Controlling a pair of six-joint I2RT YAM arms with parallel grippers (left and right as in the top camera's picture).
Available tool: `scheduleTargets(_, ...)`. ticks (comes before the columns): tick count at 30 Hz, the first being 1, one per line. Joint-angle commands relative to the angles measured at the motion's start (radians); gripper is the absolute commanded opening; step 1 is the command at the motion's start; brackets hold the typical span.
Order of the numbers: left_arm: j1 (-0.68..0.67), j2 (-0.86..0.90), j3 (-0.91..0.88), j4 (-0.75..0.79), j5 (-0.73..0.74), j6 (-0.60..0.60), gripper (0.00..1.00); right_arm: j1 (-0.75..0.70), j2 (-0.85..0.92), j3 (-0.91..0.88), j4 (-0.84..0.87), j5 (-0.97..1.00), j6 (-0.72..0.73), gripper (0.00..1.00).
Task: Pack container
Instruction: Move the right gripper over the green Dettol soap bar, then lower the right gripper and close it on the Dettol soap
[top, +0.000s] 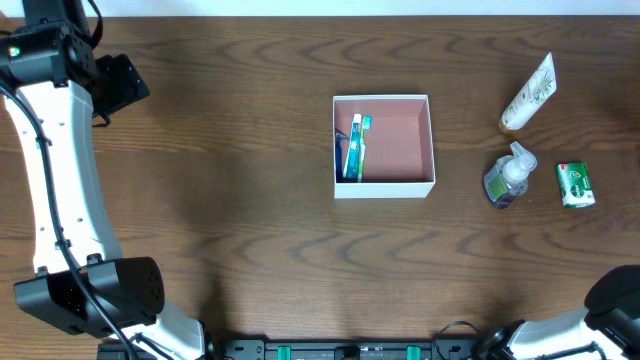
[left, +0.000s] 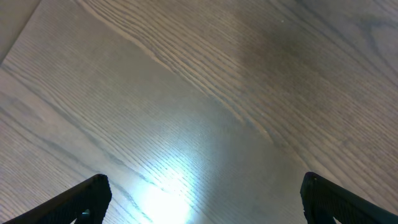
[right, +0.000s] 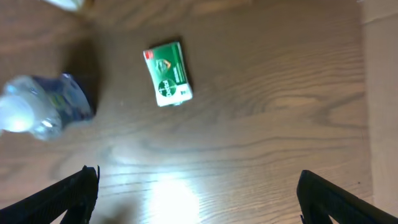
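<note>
At the bottom edge of the left wrist view, the left gripper (left: 208, 200) is seen with its two dark fingers set wide apart, one in each lower corner. Nothing is held between them; only the wood of the table (left: 205, 93) is shown there, marked by a bright patch of glare.

At the bottom of the right wrist view, the right gripper (right: 199, 199) is likewise spread wide and empty above the wood. Beyond it, in the upper middle of that frame, a green packet (right: 168, 73) is laid flat. A clear pump bottle (right: 43, 112) is seen at the left edge, near the packet but apart from it.

In the overhead view, the container (top: 385, 188) is found at the centre of the frame, well apart from both arms. A slim teal item (top: 355, 145), too small to be named with certainty, is laid along its left wall. A pale tube (top: 528, 92) is laid tilted at the upper right, above the bottle and packet. The left arm (top: 60, 170) is stretched up the left side, and the right arm (top: 610, 300) is tucked into the lower right corner.
</note>
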Motion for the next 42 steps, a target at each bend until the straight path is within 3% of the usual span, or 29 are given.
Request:
scheduleTargets(1,0.003,0.007,-0.009,-0.003,-0.008,-0.002,0.98,-0.002,0.047,-0.082,0.031,0.013,-0.088,0.99)
scheduleTargets(11,0.003,0.007,-0.009,-0.003,-0.008,-0.002,0.98,0.060,0.085,-0.316,0.271,0.017,-0.164,0.99)
scheduleTargets(23,0.003,0.007,-0.009,-0.003,-0.008,-0.002,0.98,0.151,0.086,-0.515,0.502,0.080,-0.153,0.99)
scheduleTargets(42,0.003,0.007,-0.009,-0.003,-0.008,-0.002,0.98,0.156,0.210,-0.558,0.613,0.053,-0.077,0.99)
